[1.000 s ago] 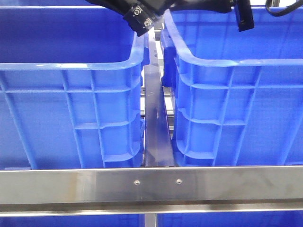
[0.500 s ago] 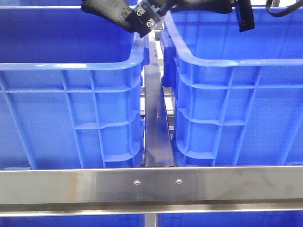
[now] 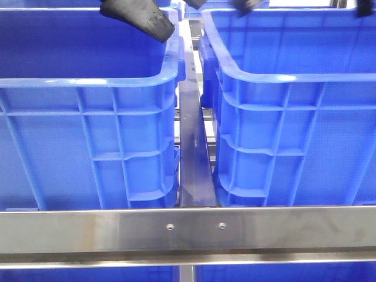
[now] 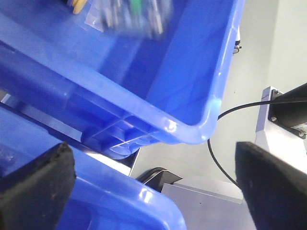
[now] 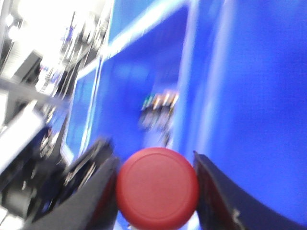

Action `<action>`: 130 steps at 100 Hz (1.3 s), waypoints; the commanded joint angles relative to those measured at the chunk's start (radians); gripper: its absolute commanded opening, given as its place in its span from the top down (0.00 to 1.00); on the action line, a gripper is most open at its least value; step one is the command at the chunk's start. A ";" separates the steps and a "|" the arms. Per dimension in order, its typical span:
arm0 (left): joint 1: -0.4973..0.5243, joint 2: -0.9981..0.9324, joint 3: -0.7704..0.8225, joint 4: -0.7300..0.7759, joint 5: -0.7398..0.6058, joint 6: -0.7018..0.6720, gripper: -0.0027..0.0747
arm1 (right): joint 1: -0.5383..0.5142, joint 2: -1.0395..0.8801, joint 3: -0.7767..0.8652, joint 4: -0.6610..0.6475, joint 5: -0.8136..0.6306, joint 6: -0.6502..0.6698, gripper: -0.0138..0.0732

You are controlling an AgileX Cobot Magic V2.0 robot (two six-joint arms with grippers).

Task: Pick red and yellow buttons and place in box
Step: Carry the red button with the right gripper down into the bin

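red button (image 5: 157, 188) clamped in right gripper (image 5: 156, 191), blurred box (image 5: 249, 96)

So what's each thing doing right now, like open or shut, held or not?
Round dark red button: gripped between the right gripper's jaws.
Right gripper: shut on the button.
Left gripper: jaws wide apart, holding nothing.
Left deep blue plastic crate: upright, open-topped.
Right deep blue plastic crate: upright, open-topped, some blurred small items lying inside.

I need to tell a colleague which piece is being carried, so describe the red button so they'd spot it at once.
Start from the deep blue crate wall filling the right wrist view, then find the right claw in front of it. The red button sits pinched between its dark fingers: a round, flat-topped disc, the only red thing among all the blue.
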 commanded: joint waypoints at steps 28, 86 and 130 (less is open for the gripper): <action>-0.005 -0.042 -0.030 -0.059 0.018 -0.006 0.14 | -0.098 -0.034 -0.119 -0.136 -0.241 -0.197 0.54; -0.005 -0.042 -0.030 -0.062 0.042 -0.006 0.14 | -0.097 0.064 -0.119 -0.163 -0.595 -0.437 0.54; -0.005 -0.042 -0.030 -0.062 0.042 -0.006 0.14 | -0.095 0.203 -0.145 -0.148 -0.626 -0.441 0.54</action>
